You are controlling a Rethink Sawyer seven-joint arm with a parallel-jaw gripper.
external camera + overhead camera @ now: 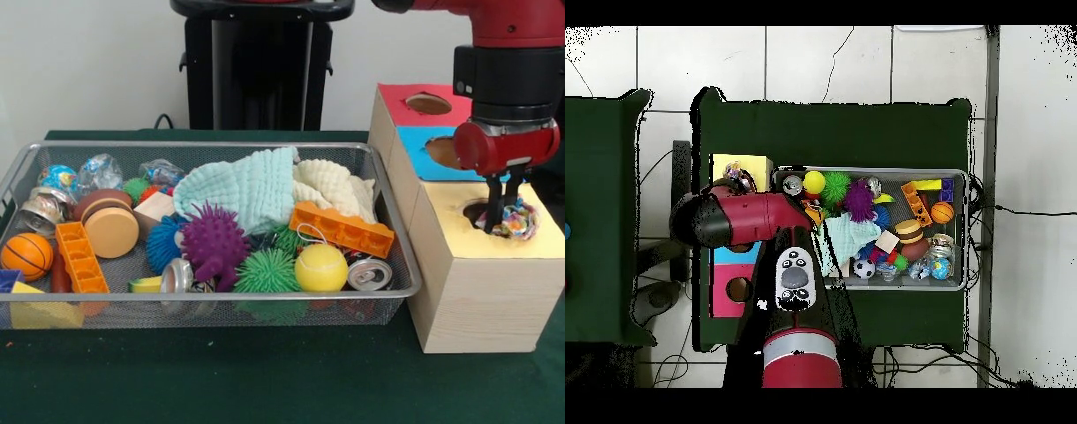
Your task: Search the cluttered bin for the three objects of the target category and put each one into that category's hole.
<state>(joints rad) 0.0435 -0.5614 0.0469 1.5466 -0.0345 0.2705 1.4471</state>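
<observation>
Wire-mesh metal bin [388,296], wooden box [481,305]

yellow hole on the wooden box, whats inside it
A crinkly multicoloured object sits in the yellow hole, partly poking out. The gripper reaches into the hole beside it. Anything deeper is hidden by the box.

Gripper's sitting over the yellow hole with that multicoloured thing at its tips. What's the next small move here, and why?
Probably push it down into the hole. The gripper hangs at the hole in the box's yellow section, and the multicoloured object sits at the hole's rim, partly inside. Whether the jaws grip it I cannot tell. Going by colour alone, similar pieces seem to lie at the bin's far corner.
</observation>
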